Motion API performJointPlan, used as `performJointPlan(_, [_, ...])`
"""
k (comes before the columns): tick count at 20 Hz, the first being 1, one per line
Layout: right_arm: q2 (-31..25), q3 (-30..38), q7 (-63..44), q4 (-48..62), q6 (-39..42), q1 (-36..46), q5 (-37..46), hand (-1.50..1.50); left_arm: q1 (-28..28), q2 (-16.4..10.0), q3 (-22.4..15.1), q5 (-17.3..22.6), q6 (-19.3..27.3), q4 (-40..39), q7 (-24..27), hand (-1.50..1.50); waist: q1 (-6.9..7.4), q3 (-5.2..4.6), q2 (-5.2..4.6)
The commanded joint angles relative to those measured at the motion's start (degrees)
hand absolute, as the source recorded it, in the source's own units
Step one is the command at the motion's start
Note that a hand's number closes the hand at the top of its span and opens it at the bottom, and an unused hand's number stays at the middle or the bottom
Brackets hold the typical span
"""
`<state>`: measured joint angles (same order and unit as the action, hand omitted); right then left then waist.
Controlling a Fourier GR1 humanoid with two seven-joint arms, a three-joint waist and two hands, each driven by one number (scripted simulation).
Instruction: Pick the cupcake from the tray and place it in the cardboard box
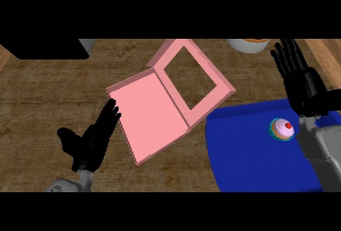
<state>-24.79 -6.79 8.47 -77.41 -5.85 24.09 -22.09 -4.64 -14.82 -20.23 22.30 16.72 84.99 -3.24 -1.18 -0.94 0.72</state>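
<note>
Head view puts the cupcake [282, 129] upright on the blue tray [246, 153], close to the tray's right side, with nothing holding it. Our right hand [306, 85] is just beyond it, towards the far edge of the tray. Its fingers are straight and spread and it grips nothing, while the grey forearm runs down the right edge of the view beside the cupcake. We judge the pick has not yet begun. The hand needs to come back over the cupcake, lower, and curl around it before any lift.

To the left, just beside the tray's far-left corner, the pink box [149, 117] lies open. Its flat base faces us and its windowed lid [212, 101] is folded back towards the far side. The carry will probably run leftwards across the tray and over the box's raised edge, so the cupcake has to clear that edge before it goes down onto the base.

Our left hand [90, 142] rests open and holding nothing on the wooden tabletop [53, 99], just left of the box. It is near enough to limit room on that side. Bare tray lies between cupcake and box, so the path looks open. A white bowl [246, 45] sits at the far edge, behind the lid.
</note>
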Motion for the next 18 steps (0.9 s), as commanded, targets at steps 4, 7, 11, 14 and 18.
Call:
performJointPlan(4, [-2.42,-0.40,0.85,-4.40,18.99,4.17,-9.39,-1.50,-0.74,-8.80,2.73,-8.81,3.23,-0.96,1.63,0.00,2.21,1.12,-0.56])
performJointPlan(7, [-18.30,-3.71,2.09,-2.99,15.83,5.77,12.05,-1.50,0.15,-11.71,2.76,-10.74,3.41,-1.25,1.53,0.00,2.20,0.02,0.08])
performJointPlan(11, [-7.14,3.50,12.47,12.38,22.22,-0.65,-2.10,-1.50,0.60,-14.97,5.47,-11.69,2.40,-0.51,1.26,0.00,2.35,1.07,-1.11])
performJointPlan(14, [-6.76,5.22,20.78,21.56,29.25,2.94,-0.71,-1.50,-1.14,-12.23,3.31,-15.12,5.04,0.58,-2.66,0.00,2.21,1.05,-1.08])
performJointPlan(18, [-19.11,3.69,24.88,21.67,36.40,4.03,7.81,-1.50,0.71,-12.68,4.33,-14.21,3.70,0.56,-0.83,0.00,2.45,1.04,-1.14])
